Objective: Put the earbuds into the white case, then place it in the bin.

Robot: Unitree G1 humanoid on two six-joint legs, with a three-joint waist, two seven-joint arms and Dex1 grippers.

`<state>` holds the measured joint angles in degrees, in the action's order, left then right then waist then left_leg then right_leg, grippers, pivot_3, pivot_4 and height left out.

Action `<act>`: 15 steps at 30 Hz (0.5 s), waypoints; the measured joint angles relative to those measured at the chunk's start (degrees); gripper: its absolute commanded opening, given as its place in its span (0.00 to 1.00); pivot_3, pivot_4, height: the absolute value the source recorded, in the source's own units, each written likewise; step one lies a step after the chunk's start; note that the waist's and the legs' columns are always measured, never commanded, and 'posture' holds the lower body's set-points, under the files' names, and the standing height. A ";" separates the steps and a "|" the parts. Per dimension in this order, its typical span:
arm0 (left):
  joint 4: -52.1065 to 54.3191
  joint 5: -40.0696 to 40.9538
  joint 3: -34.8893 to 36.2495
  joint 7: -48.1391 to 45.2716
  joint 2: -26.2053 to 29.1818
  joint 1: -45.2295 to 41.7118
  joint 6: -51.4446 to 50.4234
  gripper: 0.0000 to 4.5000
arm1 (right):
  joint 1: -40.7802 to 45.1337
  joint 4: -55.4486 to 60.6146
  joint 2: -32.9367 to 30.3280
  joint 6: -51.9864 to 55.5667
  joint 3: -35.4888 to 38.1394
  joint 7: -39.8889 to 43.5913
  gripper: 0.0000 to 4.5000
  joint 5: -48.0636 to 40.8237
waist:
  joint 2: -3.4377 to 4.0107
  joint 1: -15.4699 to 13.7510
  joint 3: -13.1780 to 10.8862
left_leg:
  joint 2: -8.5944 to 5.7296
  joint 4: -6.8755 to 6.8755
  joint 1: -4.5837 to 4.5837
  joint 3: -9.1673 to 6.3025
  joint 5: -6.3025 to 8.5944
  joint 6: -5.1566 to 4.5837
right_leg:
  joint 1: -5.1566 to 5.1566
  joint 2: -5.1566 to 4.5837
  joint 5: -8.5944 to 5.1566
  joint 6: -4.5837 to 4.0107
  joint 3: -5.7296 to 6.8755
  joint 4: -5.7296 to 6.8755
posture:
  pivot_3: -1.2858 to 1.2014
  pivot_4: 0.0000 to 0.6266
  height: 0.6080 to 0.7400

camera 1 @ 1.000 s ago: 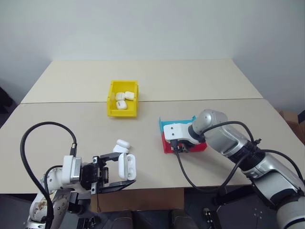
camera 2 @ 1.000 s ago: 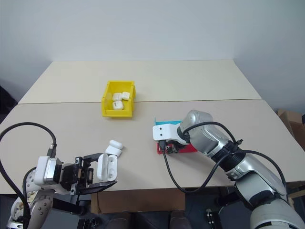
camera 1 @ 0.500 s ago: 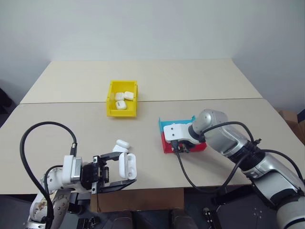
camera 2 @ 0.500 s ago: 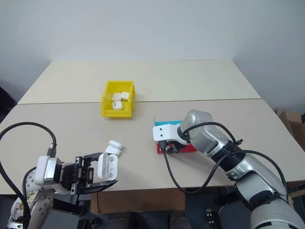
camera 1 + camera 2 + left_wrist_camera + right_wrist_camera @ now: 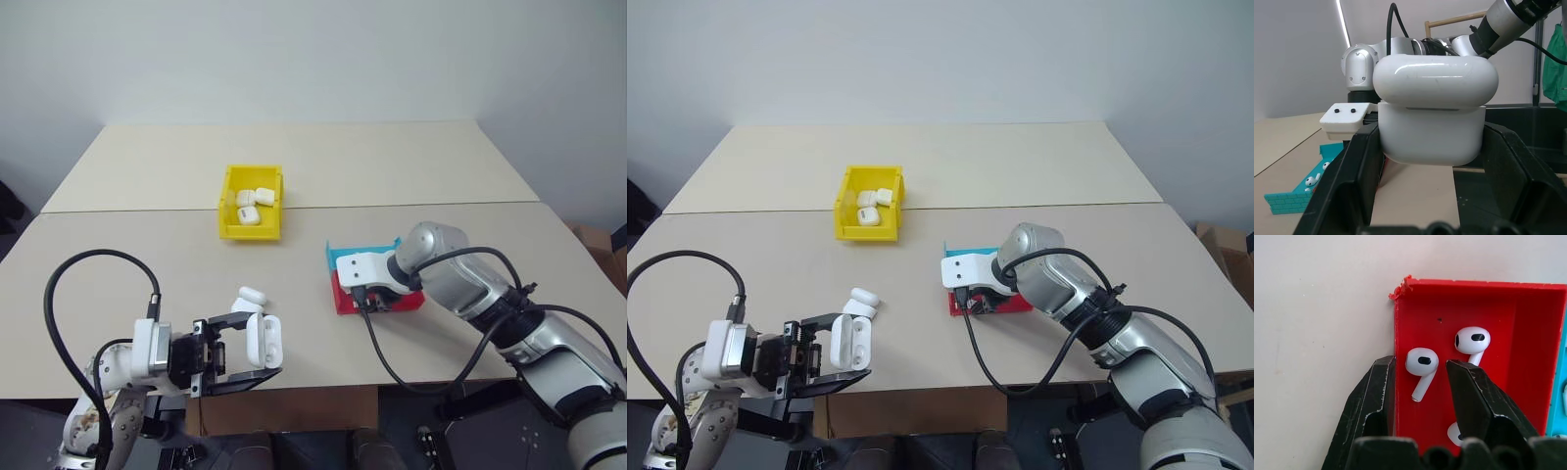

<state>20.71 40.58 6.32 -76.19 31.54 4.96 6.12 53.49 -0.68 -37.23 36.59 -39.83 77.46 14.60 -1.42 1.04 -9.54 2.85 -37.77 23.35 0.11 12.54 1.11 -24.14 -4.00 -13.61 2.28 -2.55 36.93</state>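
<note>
Earbuds (image 5: 1421, 366) lie in the red tray compartment (image 5: 1518, 333) at mid-right, one between the right tool's (image 5: 1420, 382) spread fingers, while the left tool (image 5: 250, 360) at lower left pinches a white case (image 5: 262, 340).

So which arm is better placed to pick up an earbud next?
The right: its claw hangs open over the red tray, straddling an earbud. The left claw is shut on a white case.

nothing has moved: both arms and every object sit exactly as before.
</note>
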 measured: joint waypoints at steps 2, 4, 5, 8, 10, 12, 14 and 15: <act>0.35 0.00 -0.16 0.24 0.00 -0.01 -0.02 0.62 | 0.15 -0.21 0.21 -0.01 0.00 0.00 0.45 0.00 | 0.00 0.01 0.00 | 0.00 0.00 0.00 0.00 0.00 0.00 | 0.00 0.00 0.00 0.00 0.00 0.00 | 0.52 0.24 1.00; 0.87 0.00 -0.23 0.33 0.00 -0.05 -0.02 0.62 | 0.22 -0.27 0.48 -0.02 0.00 0.02 0.37 -0.01 | 0.00 -0.01 0.00 | 0.00 0.00 0.00 0.00 0.00 0.00 | 0.00 0.00 0.00 0.00 0.00 0.00 | 0.52 0.24 1.00; 0.92 0.00 -0.24 0.41 0.01 -0.12 -0.02 0.62 | 0.22 -0.27 0.54 -0.11 0.00 0.07 0.33 -0.02 | 0.00 -0.02 0.00 | 0.00 0.00 0.00 0.00 0.00 0.00 | 0.00 0.00 0.00 0.00 0.00 0.00 | 0.52 0.24 1.00; 0.92 -0.02 -0.24 0.50 0.01 -0.11 -0.03 0.62 | 0.22 -0.27 0.54 -0.23 0.00 0.10 0.33 -0.02 | 0.00 -0.02 0.00 | 0.00 0.00 0.00 0.00 0.00 0.00 | 0.00 0.00 0.00 0.00 0.00 0.00 | 0.52 0.24 1.00; 0.93 -0.03 -0.24 0.56 0.04 -0.12 -0.05 0.62 | 0.22 -0.27 0.54 -0.26 0.00 0.10 0.33 -0.01 | 0.00 -0.02 0.00 | 0.00 0.00 0.00 0.00 0.00 0.00 | 0.00 0.00 0.00 0.00 0.00 0.00 | 0.52 0.24 1.00; 0.96 -0.03 -0.24 0.57 0.07 -0.11 -0.07 0.62 | 0.22 -0.27 0.53 -0.33 0.00 0.10 0.33 -0.01 | 0.00 0.00 0.00 | 0.00 0.00 0.00 0.00 0.00 0.00 | 0.00 0.00 0.00 0.00 0.00 0.00 | 0.52 0.24 1.00; 0.96 -0.04 -0.26 0.49 0.07 -0.11 -0.07 0.62 | 0.22 -0.27 0.53 -0.53 0.00 0.10 0.33 0.00 | 0.00 0.01 0.00 | 0.00 0.00 0.00 0.00 0.00 0.00 | 0.00 0.00 0.00 0.00 0.00 0.00 | 0.52 0.24 1.00; 0.96 -0.04 -0.26 0.45 0.07 -0.11 -0.07 0.62 | 0.22 -0.27 0.53 -0.70 0.00 0.10 0.33 0.01 | 0.00 0.00 0.00 | 0.00 0.00 0.00 0.00 0.00 0.00 | 0.00 0.00 0.00 0.00 0.00 0.00 | 0.52 0.24 1.00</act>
<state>21.66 40.54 6.06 -75.74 31.61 4.85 6.05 53.71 -0.95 -36.69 35.89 -39.83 77.56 14.61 -1.42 1.04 -9.54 2.85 -37.77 23.35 0.11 12.54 1.10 -24.15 -4.00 -13.61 2.28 -2.55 36.93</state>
